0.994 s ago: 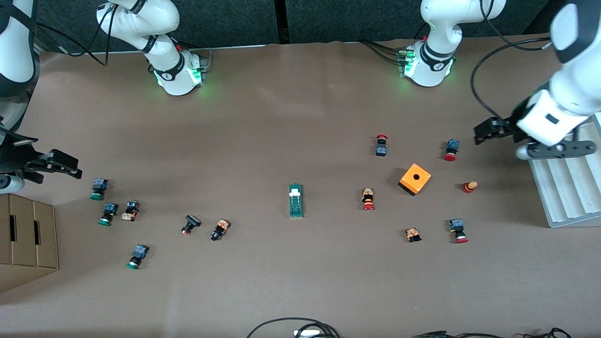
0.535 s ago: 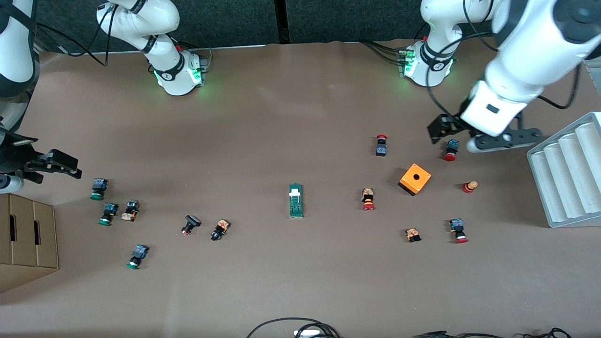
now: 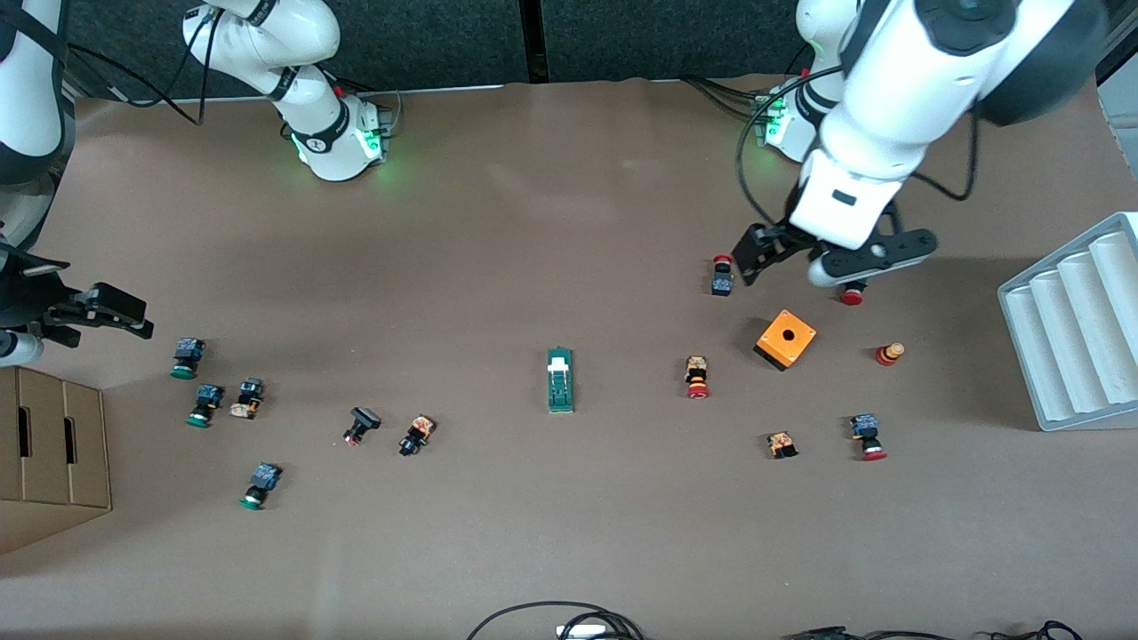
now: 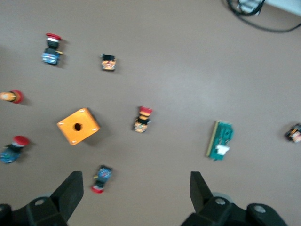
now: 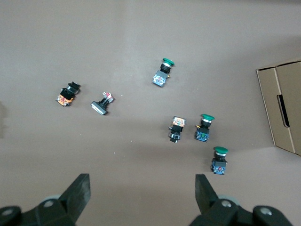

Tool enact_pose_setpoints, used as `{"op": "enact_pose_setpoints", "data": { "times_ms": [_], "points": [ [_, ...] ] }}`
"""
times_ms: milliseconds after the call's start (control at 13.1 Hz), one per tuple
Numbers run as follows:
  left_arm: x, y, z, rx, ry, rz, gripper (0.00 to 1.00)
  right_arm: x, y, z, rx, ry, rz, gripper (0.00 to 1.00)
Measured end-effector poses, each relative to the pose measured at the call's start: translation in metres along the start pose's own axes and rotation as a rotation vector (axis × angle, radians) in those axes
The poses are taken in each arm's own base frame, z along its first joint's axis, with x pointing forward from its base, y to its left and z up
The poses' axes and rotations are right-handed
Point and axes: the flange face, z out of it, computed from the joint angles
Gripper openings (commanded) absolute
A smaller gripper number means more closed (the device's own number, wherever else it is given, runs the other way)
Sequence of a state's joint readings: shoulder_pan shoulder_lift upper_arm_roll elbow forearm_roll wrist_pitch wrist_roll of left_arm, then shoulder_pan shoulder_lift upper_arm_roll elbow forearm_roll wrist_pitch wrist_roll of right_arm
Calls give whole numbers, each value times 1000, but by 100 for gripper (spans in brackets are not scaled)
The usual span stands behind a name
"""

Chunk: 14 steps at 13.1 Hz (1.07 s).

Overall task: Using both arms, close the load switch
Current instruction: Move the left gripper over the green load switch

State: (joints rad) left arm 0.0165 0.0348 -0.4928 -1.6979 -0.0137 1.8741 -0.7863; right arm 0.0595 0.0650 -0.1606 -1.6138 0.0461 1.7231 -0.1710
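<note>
Switch: load switch (image 3: 560,380) lies flat near the middle of the worktop (image 3: 569,533), white lever end turned toward the robot bases; nothing touches it.
Left jaws: left gripper (image 3: 756,258) hangs spread and empty over the red-capped push button (image 3: 722,275), well apart from the switch.
Right jaws: right gripper (image 3: 98,316) is spread and empty at the right arm's end of the worktop, beside the cardboard box (image 3: 49,453) — this arm waits.
Clutter risk: a low sweep toward the switch could clip the orange box (image 3: 786,339) or the red button (image 3: 697,377) that lies between them and knock either one into the switch.
Lever risk: the switch is light and unclamped — a push on the lever by one arm alone would likely slide or spin it rather than close it.
Timing risk: if both arms arrive together at so narrow a block, their fingers may collide.
</note>
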Motion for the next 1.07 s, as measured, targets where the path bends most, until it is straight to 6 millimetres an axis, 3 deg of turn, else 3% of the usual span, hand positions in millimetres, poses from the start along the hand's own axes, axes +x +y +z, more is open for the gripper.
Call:
{"op": "enact_pose_setpoints", "data": {
  "times_ms": [306, 459, 764, 1070],
  "points": [
    [2, 37, 39, -26, 97, -42, 100, 1, -5, 0, 1, 0, -8, 100],
    [-9, 60, 57, -33, 138, -62, 100, 1, -5, 0, 1, 0, -8, 100],
    [-82, 123, 100, 33, 251, -67, 100, 1, -3, 0, 1, 0, -6, 100],
    [-122, 151, 136, 63, 303, -28, 100, 0, -3, 0, 1, 0, -5, 100]
  ]
}}
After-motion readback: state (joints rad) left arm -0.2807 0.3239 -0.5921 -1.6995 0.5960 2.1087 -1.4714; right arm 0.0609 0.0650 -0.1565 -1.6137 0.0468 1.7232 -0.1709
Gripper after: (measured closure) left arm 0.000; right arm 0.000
